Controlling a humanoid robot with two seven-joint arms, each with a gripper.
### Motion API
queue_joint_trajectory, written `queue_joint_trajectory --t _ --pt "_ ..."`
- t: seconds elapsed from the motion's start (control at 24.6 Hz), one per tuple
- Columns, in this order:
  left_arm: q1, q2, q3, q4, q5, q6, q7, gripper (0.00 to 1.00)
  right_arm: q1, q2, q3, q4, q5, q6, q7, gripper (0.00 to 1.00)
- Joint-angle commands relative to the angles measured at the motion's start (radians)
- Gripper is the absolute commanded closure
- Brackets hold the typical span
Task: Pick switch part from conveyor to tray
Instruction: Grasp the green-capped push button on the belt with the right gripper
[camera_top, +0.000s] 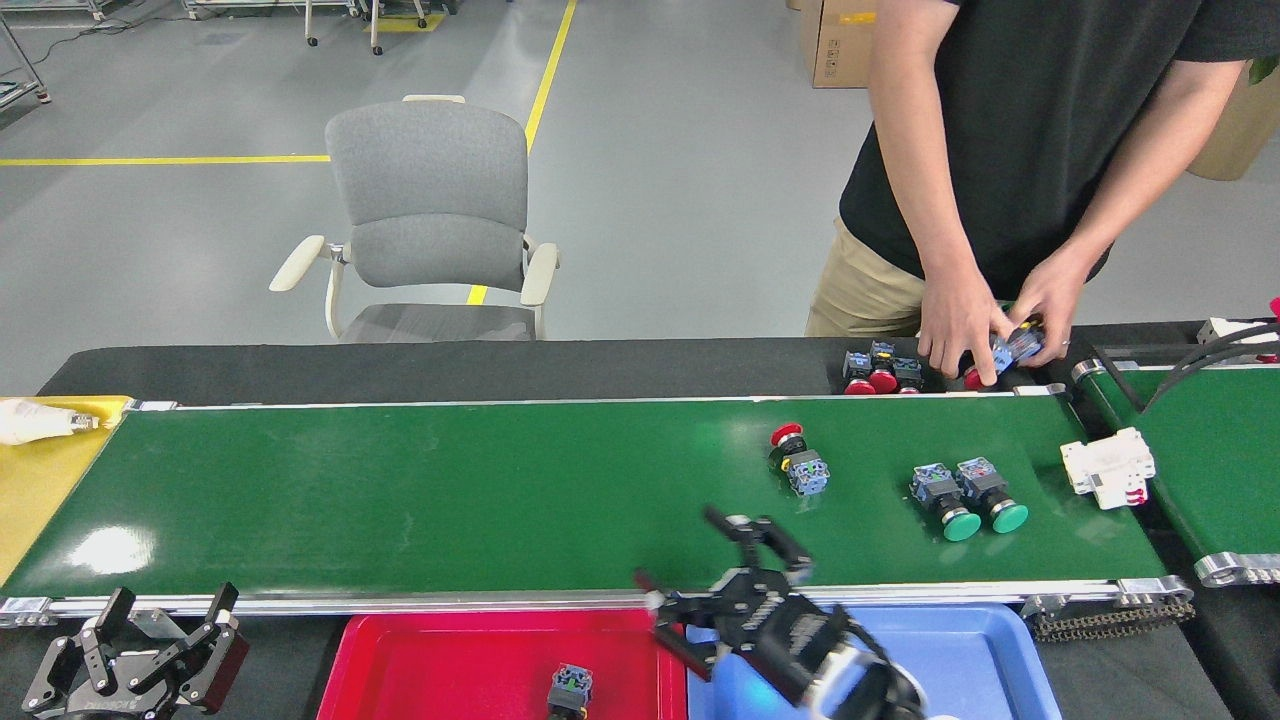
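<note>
On the long green conveyor (450, 490) lie a red-capped switch part (797, 460) and two green-capped switch parts (965, 496) side by side. One switch part (568, 690) rests in the red tray (440, 665) near its right side. My right gripper (715, 570) hovers open over the conveyor's front rail, above the seam between the red and blue trays, holding nothing. My left gripper (165, 625) sits open at the bottom left, below the conveyor's front rail.
A blue tray (960, 660) sits right of the red one. A person's hands (990, 325) handle switch parts beyond the far rail, beside a pile (880, 372). A white breaker (1108, 467) straddles the gap to the second belt (1215, 450). A yellow surface (40, 470) lies left.
</note>
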Motion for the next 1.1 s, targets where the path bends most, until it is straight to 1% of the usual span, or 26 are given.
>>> queue_joint_trajectory --t 0.0,0.04,0.08,0.12,0.2,0.28,0.41,0.53,0.65,0.73,0.97,1.06 --pt "-0.004 0.014 0.003 -0.016 -0.001 -0.012 0.000 0.00 0.034 0.048 -0.101 -0.033 -0.003 0.003 -0.062 0.00" --pt "-0.004 0.014 0.003 -0.014 -0.001 -0.015 0.000 0.00 0.034 0.062 -0.130 -0.030 0.003 0.026 -0.062 0.00" --pt "-0.007 0.014 0.002 -0.011 -0.003 -0.015 0.000 0.00 0.022 0.063 -0.131 -0.023 0.008 0.068 -0.062 0.00" --pt "-0.016 0.016 0.000 -0.010 -0.003 -0.017 -0.002 0.00 0.002 0.053 -0.131 -0.023 0.017 0.143 -0.060 0.00" --pt "-0.021 0.016 -0.003 -0.008 -0.003 -0.015 -0.002 0.00 -0.050 0.022 -0.118 -0.016 0.055 0.224 -0.048 0.00" --pt "-0.023 0.016 -0.004 -0.005 -0.003 -0.013 -0.002 0.00 -0.090 0.008 -0.068 0.013 0.088 0.237 0.001 0.00" --pt "-0.026 0.016 -0.003 -0.005 -0.003 -0.013 -0.002 0.00 -0.165 -0.001 -0.025 0.069 0.100 0.237 0.076 0.00" --pt "-0.032 0.016 -0.003 -0.002 -0.005 -0.013 -0.002 0.00 -0.240 0.001 0.039 0.130 0.115 0.246 0.088 0.00" --pt "-0.036 0.014 -0.003 0.006 -0.005 -0.012 -0.002 0.00 -0.302 0.001 0.105 0.193 0.117 0.290 0.099 0.00" --pt "-0.039 0.014 -0.003 0.009 -0.005 -0.013 -0.002 0.00 -0.323 -0.001 0.128 0.213 0.117 0.298 0.101 0.00" --pt "-0.050 0.014 -0.003 0.013 -0.005 -0.013 -0.002 0.00 -0.340 -0.001 0.133 0.242 0.115 0.295 0.102 0.00" --pt "-0.058 0.016 -0.003 0.023 -0.005 -0.013 -0.002 0.00 -0.365 0.002 0.145 0.262 0.117 0.296 0.102 0.00"
